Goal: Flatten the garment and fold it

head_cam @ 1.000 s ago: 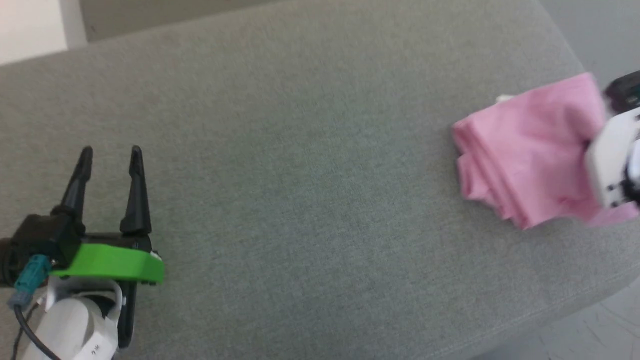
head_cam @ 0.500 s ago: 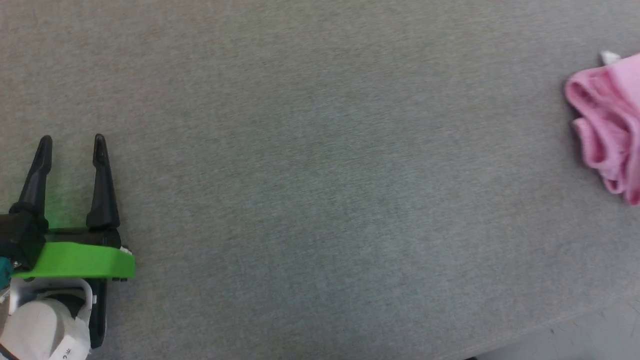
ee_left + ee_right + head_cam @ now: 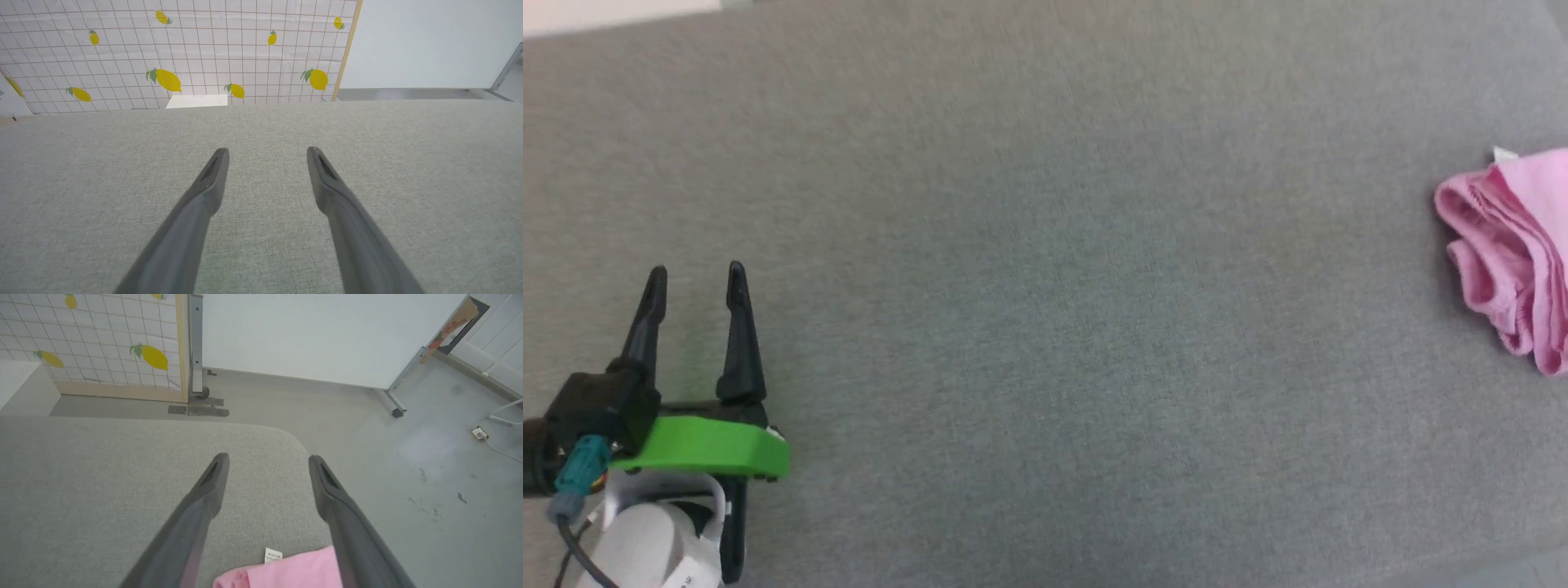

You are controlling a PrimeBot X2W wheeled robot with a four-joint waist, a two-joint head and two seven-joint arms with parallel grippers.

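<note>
Pink soft cotton garment point(image 3: 1512, 245) sits bunched at three o'clock on grey fabric cushion point(image 3: 1045, 286); my left gripper point(image 3: 694, 273), eight o'clock, and right gripper point(image 3: 267, 458) both spread, empty.

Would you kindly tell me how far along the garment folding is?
Done, apparently: the garment lies in a compact layered bundle on the grey cushion, white tag showing. In hand: nothing; the left gripper and the right gripper are both open and empty. Left: perhaps neatening, since the layers look loose and uneven.
</note>
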